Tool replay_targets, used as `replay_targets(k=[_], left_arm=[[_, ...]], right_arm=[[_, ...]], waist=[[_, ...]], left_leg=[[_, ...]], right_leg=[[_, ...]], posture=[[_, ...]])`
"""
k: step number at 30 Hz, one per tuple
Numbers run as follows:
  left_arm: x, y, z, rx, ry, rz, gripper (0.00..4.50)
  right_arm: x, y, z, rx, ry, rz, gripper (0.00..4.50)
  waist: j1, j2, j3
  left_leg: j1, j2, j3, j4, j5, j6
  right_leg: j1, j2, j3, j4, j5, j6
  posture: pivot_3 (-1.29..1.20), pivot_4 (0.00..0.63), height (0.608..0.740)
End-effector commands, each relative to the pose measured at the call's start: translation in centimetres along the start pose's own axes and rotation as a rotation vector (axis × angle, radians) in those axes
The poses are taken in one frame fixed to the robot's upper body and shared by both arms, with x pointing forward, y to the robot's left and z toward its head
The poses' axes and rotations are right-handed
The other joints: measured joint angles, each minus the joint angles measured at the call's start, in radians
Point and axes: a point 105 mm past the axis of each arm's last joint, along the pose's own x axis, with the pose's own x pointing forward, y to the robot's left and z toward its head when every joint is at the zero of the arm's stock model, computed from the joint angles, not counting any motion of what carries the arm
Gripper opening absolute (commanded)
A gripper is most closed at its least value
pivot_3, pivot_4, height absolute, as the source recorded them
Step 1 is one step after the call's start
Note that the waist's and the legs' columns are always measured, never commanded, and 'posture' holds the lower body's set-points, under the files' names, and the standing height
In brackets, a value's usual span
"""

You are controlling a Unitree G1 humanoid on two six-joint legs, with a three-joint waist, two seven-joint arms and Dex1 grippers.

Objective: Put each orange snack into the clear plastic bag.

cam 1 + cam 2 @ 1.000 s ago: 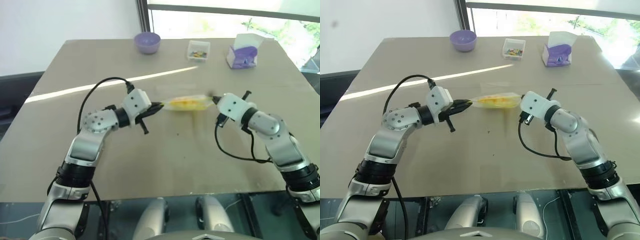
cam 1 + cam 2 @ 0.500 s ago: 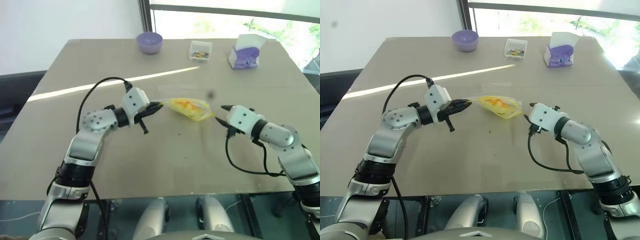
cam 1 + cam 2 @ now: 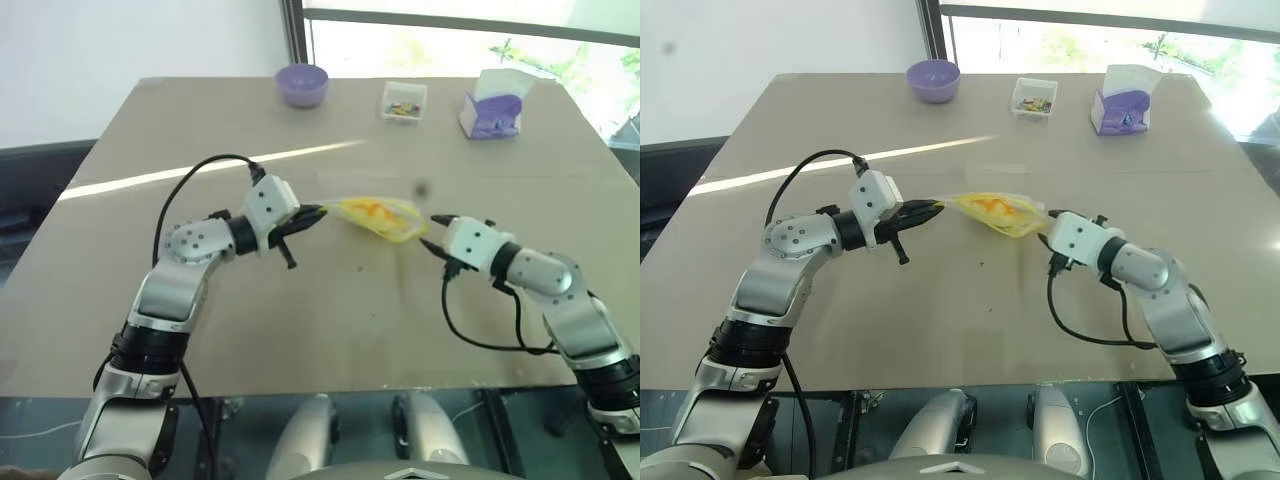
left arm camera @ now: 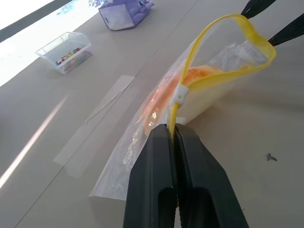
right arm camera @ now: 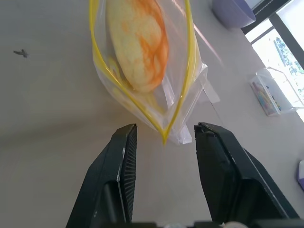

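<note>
Head views: one clear plastic bag (image 3: 998, 213) hangs above the middle of the table (image 3: 940, 320), held at its left end by the left gripper (image 3: 930, 209). Its long axis runs left to right, sagging toward the right gripper (image 3: 1048, 222). One orange snack (image 3: 990, 206) shows inside as a yellow-orange patch; its outline is not readable from here.

Left wrist view: the left gripper's (image 4: 173, 133) two fingers are pressed together on the yellow seal strip (image 4: 223, 76), pinching it at one corner. The strip loops open beyond the pinch, so the bag mouth gapes. The snack (image 4: 190, 83) lies lengthwise inside.

Right wrist view: the right gripper (image 5: 164, 135) has its fingers spread, with the free corner of the seal strip (image 5: 164, 133) between them but touching neither. This view looks straight into the open mouth; the snack (image 5: 137, 40) sits deep in the bag (image 5: 142, 57), pale with orange streaks.

Far table edge, counted: one purple bowl (image 3: 933, 79), one small clear box (image 3: 1034, 97), one purple tissue box (image 3: 1121, 101). All stand well apart from the bag.
</note>
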Motion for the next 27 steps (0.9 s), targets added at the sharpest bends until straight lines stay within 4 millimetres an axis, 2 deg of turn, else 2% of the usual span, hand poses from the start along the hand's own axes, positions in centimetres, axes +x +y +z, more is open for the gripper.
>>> replay_targets(k=[1,2,3,4,5,12,15,18,20,22,23,25,27], left_arm=[[-0.4,0.6,1.3,0.039,-0.038,0.027,0.00],[-0.5,0.6,1.3,0.039,-0.037,0.028,0.00],[-0.5,0.6,1.3,0.039,-0.036,0.029,0.00],[-0.5,0.6,1.3,0.039,-0.036,0.029,0.00],[-0.5,0.5,1.3,0.039,-0.036,0.029,0.00],[-0.5,0.6,1.4,0.042,-0.037,0.031,0.00],[-0.4,1.5,2.1,0.052,-0.047,0.039,0.00],[0.2,4.1,3.5,0.106,-0.059,0.100,0.00],[0.5,6.3,4.6,0.133,-0.068,0.168,0.00],[0.7,7.6,5.3,0.142,-0.075,0.195,0.00],[0.8,7.6,5.5,0.150,-0.077,0.183,0.00],[1.0,7.4,6.0,0.147,-0.100,0.169,0.00],[1.1,7.4,5.9,0.137,-0.101,0.179,0.00]], right_arm=[[0.3,-1.1,1.0,-0.016,-0.041,-0.036,1.49],[0.3,-1.1,1.1,-0.018,-0.043,-0.034,1.28],[0.4,-1.1,1.1,-0.019,-0.045,-0.031,0.70],[0.4,-1.0,1.1,-0.018,-0.046,-0.029,0.33],[0.4,-1.0,1.1,-0.016,-0.046,-0.029,0.14],[0.0,-1.8,1.2,-0.010,-0.045,-0.047,0.14],[-0.6,-3.9,0.8,-0.048,-0.016,-0.089,0.14],[-1.3,-7.7,1.0,-0.140,0.011,-0.162,0.14],[-1.8,-10.3,1.6,-0.205,0.014,-0.219,0.14],[-2.4,-12.6,2.4,-0.251,0.018,-0.273,0.14],[-2.6,-12.8,2.6,-0.257,0.017,-0.259,0.14],[-2.7,-11.9,3.0,-0.246,0.000,-0.174,0.14],[-3.0,-12.9,3.4,-0.258,-0.003,-0.226,0.14]], waist=[[0.001,0.000,0.000],[0.001,0.000,0.000],[0.002,0.000,0.000],[0.002,0.000,0.000],[0.002,0.000,0.000],[0.002,0.000,0.000],[0.002,0.000,0.000],[0.003,0.000,0.000],[0.003,0.000,0.000],[0.002,0.000,0.000],[0.000,0.000,0.000],[0.000,0.000,0.000],[-0.002,0.000,0.000]], left_leg=[[0.000,0.000,0.000,0.000,0.000,0.000],[0.000,0.000,0.000,0.000,0.000,0.000],[0.000,0.000,0.000,0.000,0.000,0.000],[0.000,0.000,0.000,0.000,0.000,0.000],[0.000,0.000,0.000,0.000,0.000,0.000],[0.000,0.000,0.000,0.000,0.000,0.000],[0.000,0.000,0.000,0.000,0.000,0.000],[-0.001,0.000,-0.001,0.002,0.000,0.000],[-0.001,-0.001,-0.001,0.004,0.000,0.000],[-0.001,-0.001,-0.001,0.005,0.000,0.000],[-0.002,-0.001,-0.001,0.005,0.000,0.000],[-0.003,-0.001,-0.001,0.004,0.000,0.000],[-0.003,-0.001,-0.001,0.003,-0.001,0.001]], right_leg=[[0.000,0.000,0.000,0.000,0.000,0.000],[0.000,0.000,0.000,0.000,0.000,0.000],[0.000,0.000,0.000,0.000,0.000,0.000],[0.000,0.000,0.000,0.000,0.000,0.000],[0.000,0.000,0.000,0.000,0.000,0.000],[0.000,0.000,0.000,0.000,0.000,0.000],[0.000,0.000,0.000,0.000,0.000,0.000],[0.000,0.000,-0.001,0.001,0.000,0.000],[0.001,0.000,-0.002,0.001,0.000,0.000],[0.001,0.000,-0.002,0.001,0.000,0.000],[0.001,0.000,-0.002,0.000,0.000,0.000],[0.000,0.000,-0.002,-0.001,0.000,0.000],[0.000,0.000,-0.001,-0.002,0.000,0.000]], posture=[[0.00,0.150,0.740],[0.00,0.150,0.740],[0.00,0.150,0.740],[0.00,0.150,0.740],[0.00,0.150,0.740],[0.00,0.150,0.740],[0.00,0.150,0.740],[0.00,0.150,0.740],[0.00,0.150,0.740],[0.00,0.150,0.740],[0.00,0.150,0.740],[0.00,0.150,0.740],[0.00,0.150,0.740]])
